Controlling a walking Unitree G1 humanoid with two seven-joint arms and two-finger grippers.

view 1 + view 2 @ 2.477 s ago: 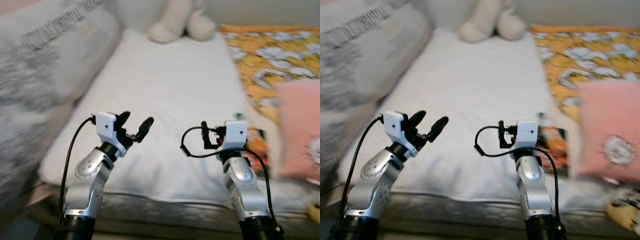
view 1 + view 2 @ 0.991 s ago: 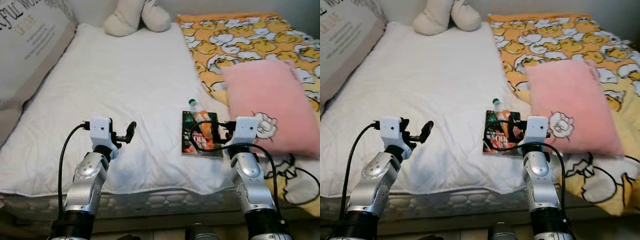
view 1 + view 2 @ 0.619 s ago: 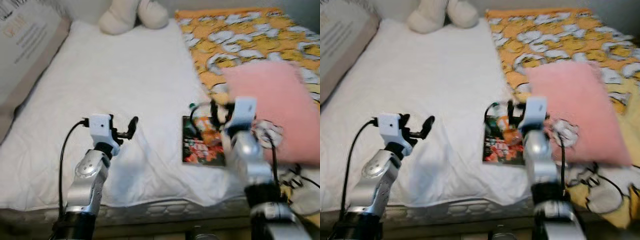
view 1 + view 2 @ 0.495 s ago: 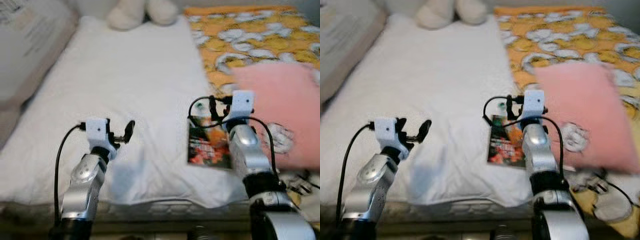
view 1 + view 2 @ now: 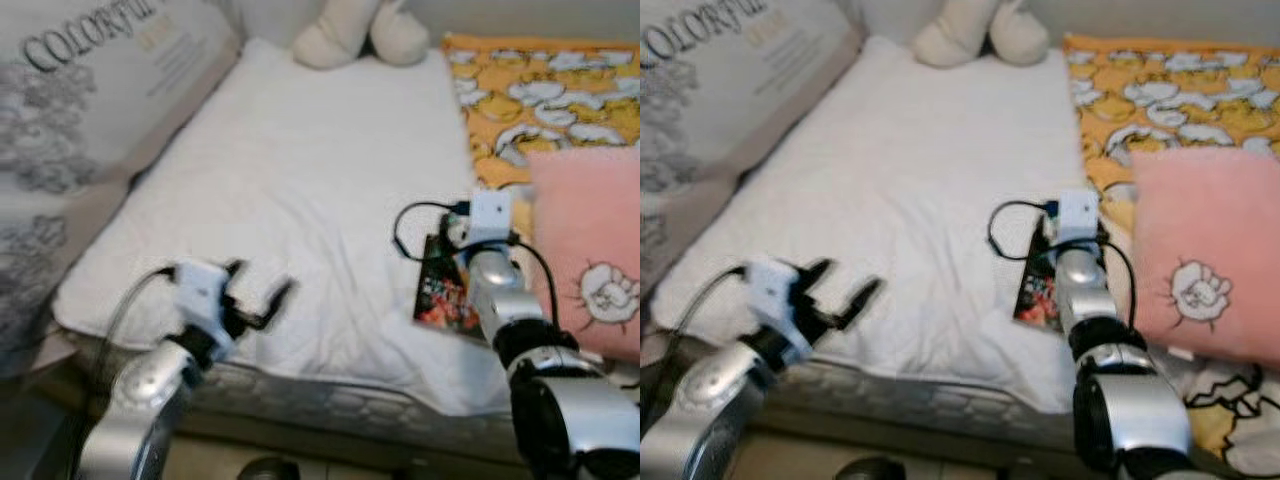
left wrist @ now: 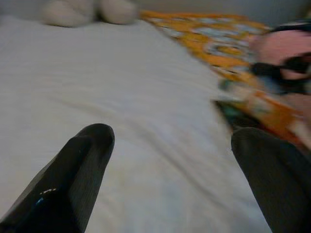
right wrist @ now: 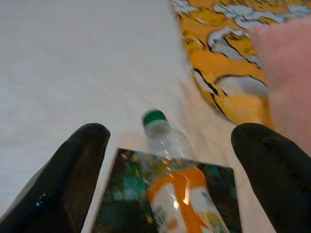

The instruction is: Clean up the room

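Now the right tool (image 7: 167, 145) hovers wide open, empty, over the bottle (image 7: 177, 187) lying on a magazine (image 5: 440, 295), centre-right on the bed (image 5: 300, 180). Next, I'd judge: descend and clamp.

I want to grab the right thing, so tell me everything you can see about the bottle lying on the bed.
The bottle is clear plastic with a green cap and an orange label. It lies on its side on a dark, colourful book, cap end reaching past the book's edge over the white sheet. The right pincer hangs open above it, one finger on each side, not touching. Its contents cannot be made out.
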